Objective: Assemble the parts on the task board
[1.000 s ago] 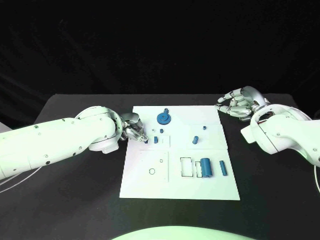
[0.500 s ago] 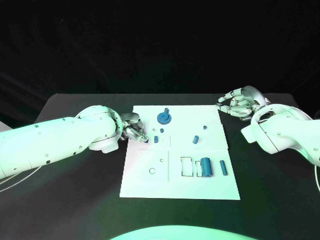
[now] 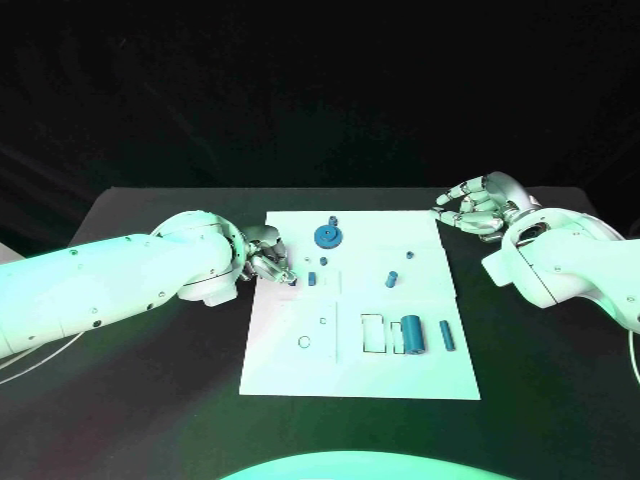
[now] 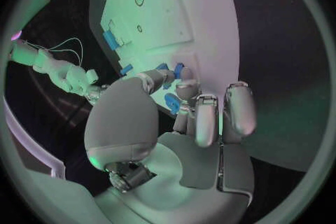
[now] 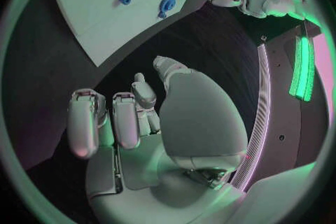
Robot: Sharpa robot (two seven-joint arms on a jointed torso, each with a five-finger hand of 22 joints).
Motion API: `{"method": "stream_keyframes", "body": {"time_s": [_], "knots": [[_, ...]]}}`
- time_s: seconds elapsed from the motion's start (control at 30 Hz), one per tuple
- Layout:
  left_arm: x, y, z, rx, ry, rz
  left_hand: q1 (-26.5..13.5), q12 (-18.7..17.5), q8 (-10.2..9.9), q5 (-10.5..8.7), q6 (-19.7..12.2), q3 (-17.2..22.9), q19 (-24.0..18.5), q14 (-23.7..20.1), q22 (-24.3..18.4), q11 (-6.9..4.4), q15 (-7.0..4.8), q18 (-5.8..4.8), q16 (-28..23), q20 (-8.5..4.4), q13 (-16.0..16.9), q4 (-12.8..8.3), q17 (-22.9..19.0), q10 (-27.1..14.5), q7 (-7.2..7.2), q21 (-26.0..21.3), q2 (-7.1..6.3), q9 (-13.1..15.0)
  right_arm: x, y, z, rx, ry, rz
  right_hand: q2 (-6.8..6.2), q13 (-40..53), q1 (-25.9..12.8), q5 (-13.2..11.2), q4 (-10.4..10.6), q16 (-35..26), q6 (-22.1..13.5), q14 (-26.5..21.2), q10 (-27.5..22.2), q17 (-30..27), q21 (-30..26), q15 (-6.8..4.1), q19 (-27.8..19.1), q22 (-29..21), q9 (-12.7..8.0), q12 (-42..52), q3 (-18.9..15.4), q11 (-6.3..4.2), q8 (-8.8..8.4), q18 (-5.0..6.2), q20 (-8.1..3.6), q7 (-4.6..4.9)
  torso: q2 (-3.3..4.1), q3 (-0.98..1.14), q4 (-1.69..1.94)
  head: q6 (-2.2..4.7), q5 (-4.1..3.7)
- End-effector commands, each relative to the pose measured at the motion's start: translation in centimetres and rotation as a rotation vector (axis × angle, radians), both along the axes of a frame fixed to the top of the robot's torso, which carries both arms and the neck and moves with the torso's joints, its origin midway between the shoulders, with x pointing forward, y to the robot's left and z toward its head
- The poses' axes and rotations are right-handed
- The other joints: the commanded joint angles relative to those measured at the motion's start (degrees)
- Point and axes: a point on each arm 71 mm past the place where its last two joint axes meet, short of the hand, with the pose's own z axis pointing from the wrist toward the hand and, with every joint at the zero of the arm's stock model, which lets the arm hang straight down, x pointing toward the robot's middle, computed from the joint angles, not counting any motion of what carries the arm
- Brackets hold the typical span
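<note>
Left hand (image 3: 267,255) parked right at the task board's (image 3: 299,340) left edge, fingers bunched together with the tips down at the white surface. Small blue peg (image 3: 310,279) standing just beside those fingertips, a touch further onto the board. From the left wrist view, a blue blob (image 4: 171,103) tucked right under the curled fingers (image 4: 207,117). Honestly can't tell if that's pinched or just sitting underneath.

Right hand (image 3: 476,207) off the board's far right corner, over the bare worktop (image 3: 147,380), fingers curled in on nothing, well apart from any part.

Rest of the parts spread over the board: round blue disc (image 3: 327,237) near the far edge, a short peg (image 3: 389,279) around the middle, then a fat cylinder (image 3: 411,334) and a slim cylinder (image 3: 446,335) side by side toward the near right, both with long axes running near-to-far.

So, my read: whatever comes next turns on the left side. Peg sits inboard of the left fingertips, basically a short nudge toward the board's centre, upright rather than lying. Clearly the left hand's job, not the right's. Probably early days on the assembly too, with most pieces loose.
</note>
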Motion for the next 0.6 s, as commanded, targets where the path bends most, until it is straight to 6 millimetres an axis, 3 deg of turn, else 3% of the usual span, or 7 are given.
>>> {"method": "stream_keyframes", "body": {"time_s": [0.03,0.23,0.6], "knots": [[-0.17,-0.21,-0.4,0.014,0.024,-0.021,0.12,-0.15,-0.25,0.24,0.17,11.33,0.43,4.6,0.06,-0.14,-0.43,-0.95,0.31,-0.09,-0.04,-10.96,9.24,0.29,-0.16,0.21,0.27,0.01,-0.04,0.14,-0.04,-0.005,0.001,0.016,0.59,-0.03,-0.06,0.16,-0.03,-0.27,-0.42,2.67,-0.01,2.14,-0.03,-0.11,0.39,10.57,-0.09,-0.1,-0.3,-0.25,0.19,0.81,0.14,0.06,0.04,0.0,-0.04,-0.03,-0.03],[-0.26,-0.33,-0.48,0.013,0.052,-0.045,0.22,-0.24,-0.27,0.28,0.22,11.44,0.57,4.63,0.3,-0.17,-0.45,-1.01,0.35,-0.1,-0.11,-11.14,9.34,0.26,-0.2,0.34,0.19,0.0,-0.05,0.12,-0.07,-0.005,0.002,0.016,0.59,-0.03,-0.06,0.16,-0.03,-0.27,-0.42,2.67,-0.01,2.14,-0.03,-0.11,0.39,10.57,-0.09,-0.1,-0.3,-0.25,0.19,0.81,0.14,0.06,0.1,-0.05,-0.07,-0.11,-0.1],[-0.07,-0.53,-0.74,0.018,0.101,-0.079,0.31,-0.29,-0.31,0.3,0.27,11.52,0.63,4.67,0.41,-0.2,-0.47,-1.03,0.43,-0.12,-0.14,-11.29,9.52,0.26,-0.22,0.41,0.1,-0.02,-0.02,0.14,-0.11,-0.005,0.002,0.016,0.59,-0.03,-0.06,0.16,-0.03,-0.27,-0.42,2.67,-0.01,2.14,-0.03,-0.11,0.39,10.57,-0.09,-0.1,-0.3,-0.25,0.19,0.81,0.14,0.06,0.02,0.03,-0.04,-0.48,-0.26]]}}
